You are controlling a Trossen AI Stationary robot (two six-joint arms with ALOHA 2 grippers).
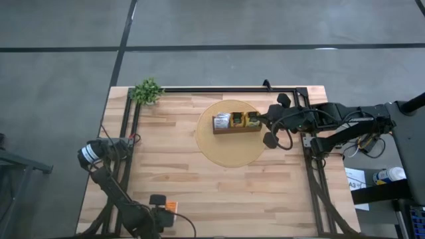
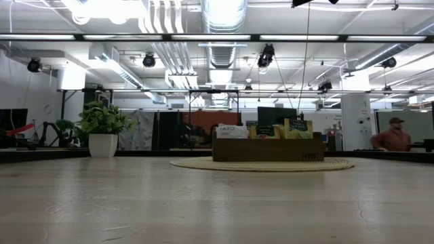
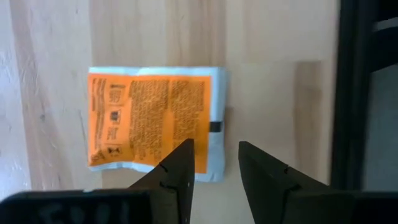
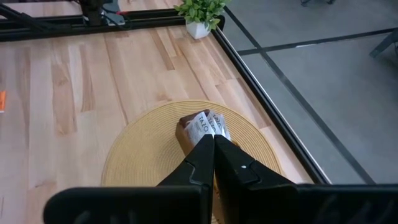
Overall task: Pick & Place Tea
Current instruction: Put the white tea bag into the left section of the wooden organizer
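The big light wooden table (image 1: 199, 166) takes up most of the scene, with a round woven straw mat (image 1: 229, 143) near the far side and a brown wooden box with compartments (image 1: 236, 123) sitting on it, sachets already standing inside. A small potted green plant (image 1: 147, 91) is off in the far left corner.

The right gripper (image 4: 214, 144) hangs over the box end of the mat with its fingers pressed fully together, holding nothing that I can see.

The action's at the near edge: the left gripper (image 3: 216, 163) hovers right above a flat orange-and-white tea sachet (image 3: 154, 118) lying on the bare wood, well apart from the box. Its fingers are parted only narrowly, nothing between them yet. Looks like the pick step to me. Next it probably needs to drop down and pinch the sachet's edge, which is tricky since it lies flat.

Can't read the sachet's print, and from table level the sachet and both arms don't show at all.
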